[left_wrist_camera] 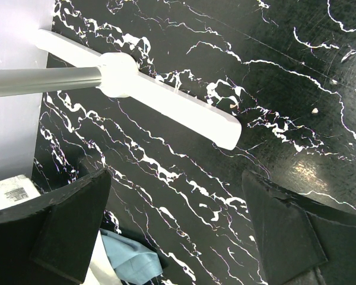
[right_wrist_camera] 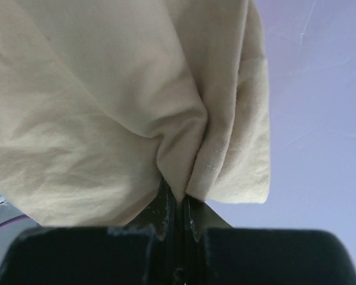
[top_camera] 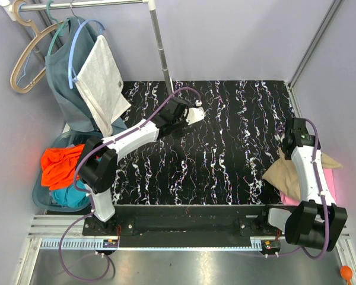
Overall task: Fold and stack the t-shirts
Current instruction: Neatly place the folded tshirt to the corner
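My right gripper (right_wrist_camera: 177, 199) pinches a fold of the tan t-shirt (right_wrist_camera: 107, 107) at the 3 o'clock edge of the table (top_camera: 225, 154). My left gripper (left_wrist_camera: 175, 205) hangs agape near 11 o'clock, holding nothing. Step in hand, I judge: laying the shirt on the pink one. Next: let go of it there.

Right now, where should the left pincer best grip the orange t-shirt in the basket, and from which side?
Probably the highest crumpled fold of the orange t-shirt, coming straight down from above. It lies heaped on teal cloth inside the basket, so the rim blocks a sideways approach. The left pincer is open and empty.
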